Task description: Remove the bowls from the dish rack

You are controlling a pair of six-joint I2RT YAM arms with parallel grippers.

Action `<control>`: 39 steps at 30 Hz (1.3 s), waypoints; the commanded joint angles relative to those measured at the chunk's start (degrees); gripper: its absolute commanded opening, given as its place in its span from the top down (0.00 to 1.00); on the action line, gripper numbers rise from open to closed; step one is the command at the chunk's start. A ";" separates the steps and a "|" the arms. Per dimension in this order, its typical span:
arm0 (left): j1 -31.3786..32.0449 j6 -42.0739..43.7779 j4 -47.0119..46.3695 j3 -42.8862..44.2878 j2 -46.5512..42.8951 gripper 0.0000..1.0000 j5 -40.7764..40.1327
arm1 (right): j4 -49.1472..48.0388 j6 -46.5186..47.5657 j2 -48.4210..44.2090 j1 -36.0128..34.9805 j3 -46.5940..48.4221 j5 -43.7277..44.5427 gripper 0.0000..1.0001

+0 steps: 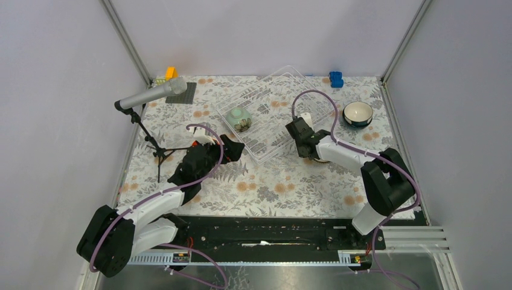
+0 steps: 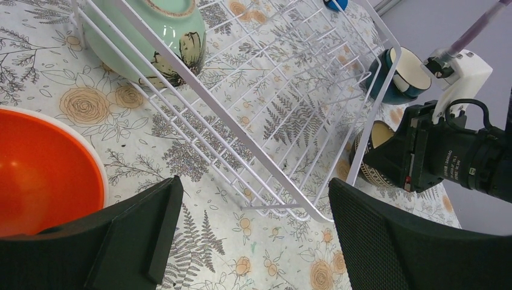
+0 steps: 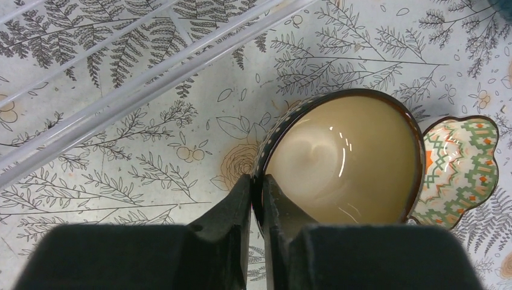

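The dish rack (image 1: 275, 96) lies at the back middle; its white wires show in the left wrist view (image 2: 290, 121). A pale green bowl (image 1: 240, 118) sits in it (image 2: 151, 30). My right gripper (image 3: 258, 187) is shut on the rim of the dark brown patterned bowl (image 3: 344, 157), which is just outside the rack's right edge, low over the cloth (image 2: 374, 166). My left gripper (image 2: 253, 235) is open and empty, over the cloth by the rack's near corner. An orange bowl (image 2: 42, 175) sits beside its left finger. A teal bowl (image 1: 357, 113) stands on the table at the right.
A small scalloped patterned dish (image 3: 465, 169) touches the brown bowl's right side. A microphone on a stand (image 1: 151, 95) is at the left. Orange and yellow blocks (image 1: 169, 74) and a blue toy (image 1: 336, 78) are at the back edge. Walls close three sides.
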State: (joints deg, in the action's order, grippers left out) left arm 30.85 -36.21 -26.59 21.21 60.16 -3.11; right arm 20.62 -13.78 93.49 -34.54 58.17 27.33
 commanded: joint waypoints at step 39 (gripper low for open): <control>0.35 0.17 0.78 1.24 -3.41 0.04 -13.11 | -13.94 -6.36 20.25 0.20 43.73 -34.58 0.00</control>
State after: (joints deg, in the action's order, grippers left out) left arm 31.05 -35.99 -23.79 21.78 58.00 -13.02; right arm 8.29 -16.38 108.81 -34.44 94.30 -8.08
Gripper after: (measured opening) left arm 0.962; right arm 0.991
